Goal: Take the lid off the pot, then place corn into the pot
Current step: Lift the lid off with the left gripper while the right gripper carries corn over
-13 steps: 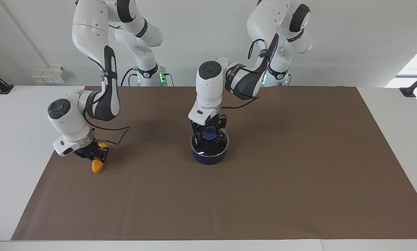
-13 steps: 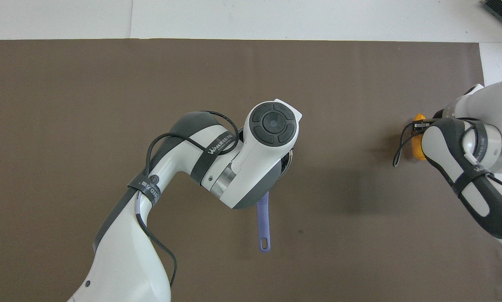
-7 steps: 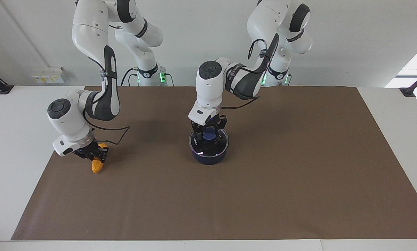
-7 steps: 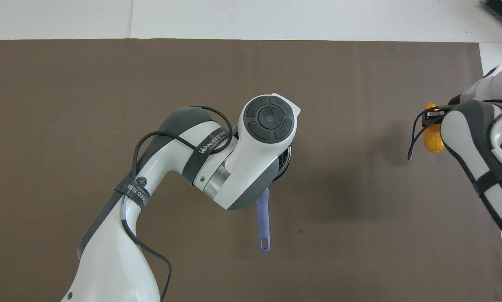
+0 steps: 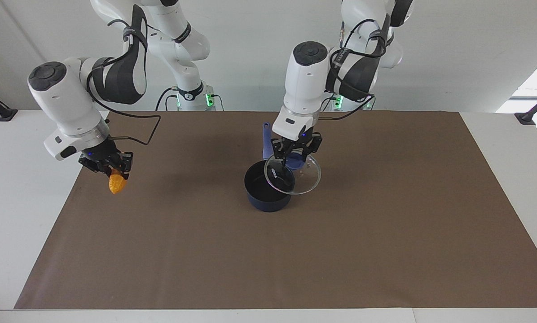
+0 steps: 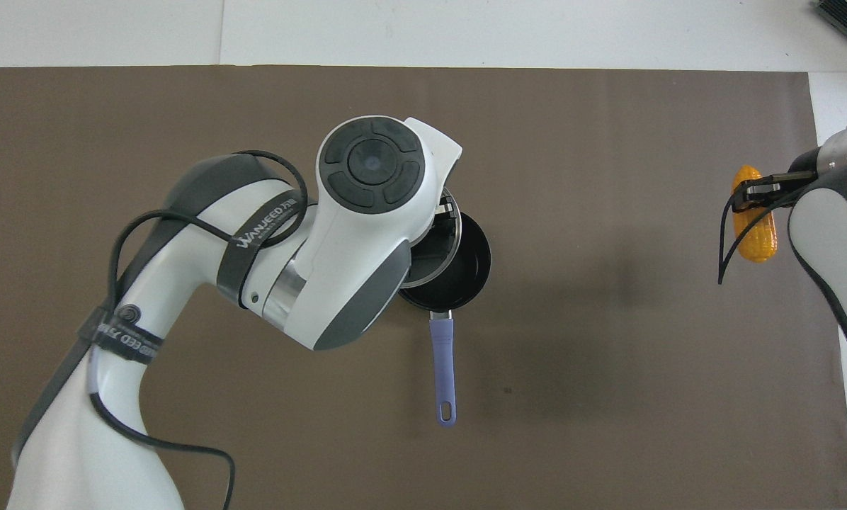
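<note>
The dark blue pot point(image 5: 268, 202) stands open mid-mat, its long handle point(image 6: 442, 361) pointing toward the robots. My left gripper point(image 5: 295, 158) is shut on the blue knob of the glass lid point(image 5: 305, 178) and holds it tilted above the pot's rim, shifted toward the left arm's end. In the overhead view the wrist hides most of the lid point(image 6: 443, 237) and covers part of the pot point(image 6: 466, 265). My right gripper point(image 5: 109, 167) is shut on the orange-yellow corn point(image 5: 117, 183) and holds it in the air over the mat's edge at the right arm's end. The corn also shows in the overhead view point(image 6: 753, 227).
A brown mat point(image 5: 385, 224) covers most of the white table point(image 5: 17, 188). A black cable point(image 5: 147, 130) loops from the right arm's wrist. A white socket box point(image 5: 64, 96) sits by the wall at the right arm's end.
The left gripper has lifted the lid off the pot and carried it up and toward the left arm's end. The right gripper has raised the corn off the mat.
</note>
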`<state>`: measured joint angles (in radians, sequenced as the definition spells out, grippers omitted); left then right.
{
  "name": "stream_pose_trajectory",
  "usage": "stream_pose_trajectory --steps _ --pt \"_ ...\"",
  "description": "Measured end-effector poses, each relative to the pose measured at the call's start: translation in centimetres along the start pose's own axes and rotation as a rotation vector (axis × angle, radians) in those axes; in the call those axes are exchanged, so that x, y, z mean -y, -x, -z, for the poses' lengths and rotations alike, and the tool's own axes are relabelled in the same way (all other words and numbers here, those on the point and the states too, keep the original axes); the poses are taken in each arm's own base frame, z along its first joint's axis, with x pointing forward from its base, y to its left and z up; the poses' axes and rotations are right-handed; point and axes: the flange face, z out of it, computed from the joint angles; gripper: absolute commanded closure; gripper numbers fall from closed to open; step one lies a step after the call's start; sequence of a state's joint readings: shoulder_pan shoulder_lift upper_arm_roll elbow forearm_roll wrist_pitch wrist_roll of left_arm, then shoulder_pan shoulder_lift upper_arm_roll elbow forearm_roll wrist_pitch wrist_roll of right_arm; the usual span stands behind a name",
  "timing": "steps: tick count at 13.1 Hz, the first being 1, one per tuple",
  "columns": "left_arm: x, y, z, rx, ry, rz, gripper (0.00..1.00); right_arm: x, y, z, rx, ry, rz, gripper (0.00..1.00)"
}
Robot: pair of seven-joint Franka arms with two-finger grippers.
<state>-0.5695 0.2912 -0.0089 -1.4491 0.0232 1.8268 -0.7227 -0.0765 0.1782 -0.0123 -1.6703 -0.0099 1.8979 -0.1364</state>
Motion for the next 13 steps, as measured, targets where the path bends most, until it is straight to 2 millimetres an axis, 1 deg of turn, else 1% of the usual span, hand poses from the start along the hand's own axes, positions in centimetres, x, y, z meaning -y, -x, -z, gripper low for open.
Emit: stream_pose_trajectory --steps 2,3,4,5,7,9,11,12,13 --pt "3.3 -1.4 0.3 0.012 -0.016 -0.012 1.0 2.4 -0.4 0.5 -0.01 -0.004 0.027 1.0" --pt "4.7 -2.2 0.2 0.017 -0.022 -0.018 1.0 4.3 -0.6 0.6 -0.011 -0.006 0.03 1.0" --pt "6.1 -3.1 0.0 0.024 -0.028 -0.025 1.0 7.1 -0.8 0.7 -0.012 -0.009 0.02 1.0" --pt "7.5 -3.9 -0.1 0.029 -0.033 -0.033 1.0 10.3 -0.8 0.7 -0.012 -0.012 0.005 1.0" --pt "10.7 -5.7 -0.3 0.039 -0.041 -0.046 1.0 16.5 -0.3 0.8 -0.01 -0.019 -0.03 1.0" --pt "13.8 -7.3 -0.3 0.044 -0.045 -0.059 1.0 21.5 0.4 0.5 -0.007 -0.025 -0.06 1.0" --pt "17.1 -8.7 -0.2 0.051 -0.05 -0.08 1.0 26.6 1.2 -0.2 -0.007 -0.03 -0.081 1.0" --pt "18.8 -9.3 -0.2 0.059 -0.053 -0.097 1.0 28.9 1.6 -0.5 -0.016 -0.036 -0.083 1.0" --pt "20.5 -9.8 -0.3 0.066 -0.055 -0.117 1.0 30.9 1.7 -1.0 -0.018 -0.04 -0.078 1.0"
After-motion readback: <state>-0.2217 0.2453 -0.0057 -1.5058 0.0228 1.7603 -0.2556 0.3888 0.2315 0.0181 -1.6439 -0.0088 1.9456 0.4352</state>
